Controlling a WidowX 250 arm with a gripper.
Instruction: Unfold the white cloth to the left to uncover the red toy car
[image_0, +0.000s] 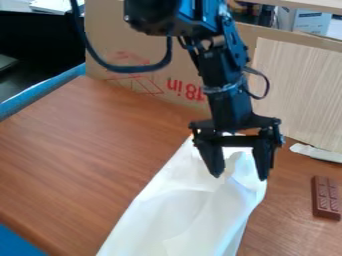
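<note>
Cloth (184, 215), in the camera view, looks reached but ungrasped — securing it appears left to do. The gripper (240, 175) is released, fingers spread above a rumpled fold. White, creased and narrowing toward them, the cloth lies on the brown table (100, 150) — chocolate bar (326, 197) to one side.

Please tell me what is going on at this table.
A black robot arm reaches down from the top of the view, with its claw open, fingers apart, at the upper end of a crumpled white cloth. The cloth rises in folds between the fingers, but whether they touch it I cannot tell. It lies on the wooden table, with a brown bar like chocolate off to the right. Cardboard stands behind.
</note>
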